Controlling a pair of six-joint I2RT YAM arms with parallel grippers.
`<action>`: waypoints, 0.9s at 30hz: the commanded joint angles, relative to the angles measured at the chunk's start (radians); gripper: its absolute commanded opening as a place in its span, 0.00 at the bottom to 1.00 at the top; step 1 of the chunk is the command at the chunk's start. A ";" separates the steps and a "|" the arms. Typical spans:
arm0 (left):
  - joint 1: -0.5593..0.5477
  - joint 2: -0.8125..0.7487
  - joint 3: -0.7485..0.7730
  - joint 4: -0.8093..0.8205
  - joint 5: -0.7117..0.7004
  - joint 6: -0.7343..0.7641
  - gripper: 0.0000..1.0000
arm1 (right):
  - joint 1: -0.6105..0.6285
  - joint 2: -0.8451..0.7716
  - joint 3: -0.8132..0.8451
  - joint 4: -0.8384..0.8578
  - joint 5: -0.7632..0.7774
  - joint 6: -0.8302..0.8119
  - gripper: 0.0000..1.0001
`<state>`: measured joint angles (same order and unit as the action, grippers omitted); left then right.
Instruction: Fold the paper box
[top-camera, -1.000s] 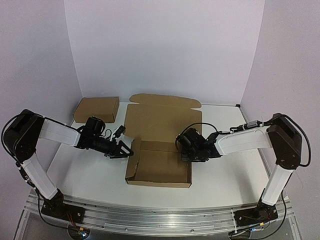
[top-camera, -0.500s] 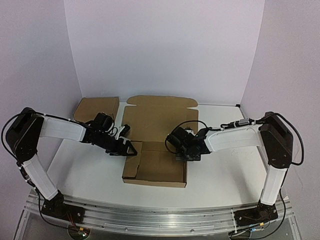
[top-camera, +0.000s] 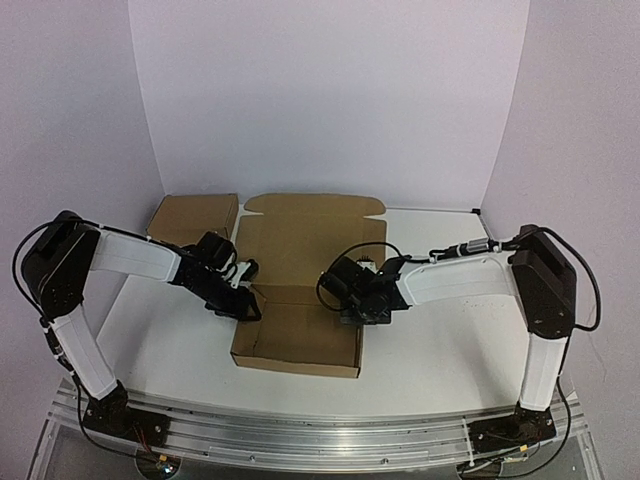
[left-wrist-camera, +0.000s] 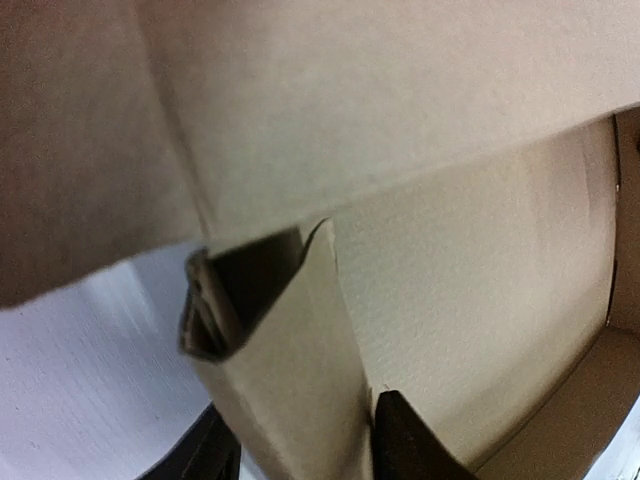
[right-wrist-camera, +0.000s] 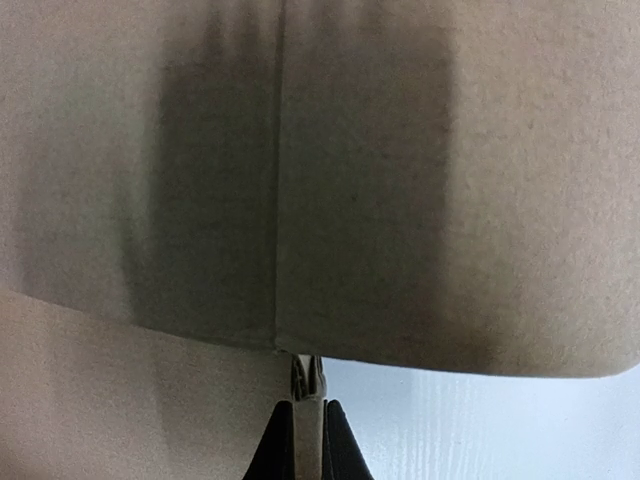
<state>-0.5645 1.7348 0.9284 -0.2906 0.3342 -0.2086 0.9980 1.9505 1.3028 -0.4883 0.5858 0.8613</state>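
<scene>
The paper box (top-camera: 297, 338) lies mid-table as a shallow brown tray, its lid panel (top-camera: 312, 238) open flat behind it. My left gripper (top-camera: 246, 302) is at the tray's left side wall. In the left wrist view the folded, hollow wall (left-wrist-camera: 290, 350) stands between the two fingers, and my left gripper (left-wrist-camera: 305, 452) is closing on it. My right gripper (top-camera: 356, 310) is at the tray's right wall near the back corner. In the right wrist view my right gripper (right-wrist-camera: 308, 432) is pinched shut on the thin cardboard edge (right-wrist-camera: 308, 385).
A smaller plain brown box (top-camera: 193, 217) sits at the back left, close behind my left arm. White table (top-camera: 450, 340) stretches to the right of the tray. Purple walls enclose the back and sides. A metal rail (top-camera: 320, 430) runs along the near edge.
Both arms and the box have shifted left. The left gripper came from beside the left wall onto it and is closing on it. The right gripper stayed pinched on the right wall.
</scene>
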 joint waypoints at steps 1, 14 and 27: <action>0.001 0.025 0.058 -0.052 -0.094 0.035 0.38 | 0.019 0.023 0.041 0.001 0.021 0.015 0.00; 0.000 0.088 0.123 -0.143 -0.234 0.239 0.02 | 0.043 -0.002 0.026 -0.006 -0.114 0.002 0.21; 0.000 0.125 0.152 -0.157 -0.272 0.669 0.00 | 0.041 -0.354 -0.159 -0.008 -0.380 -0.282 0.64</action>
<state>-0.5686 1.8221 1.0737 -0.4224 0.1436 0.2128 1.0431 1.6895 1.1737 -0.4962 0.3351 0.6904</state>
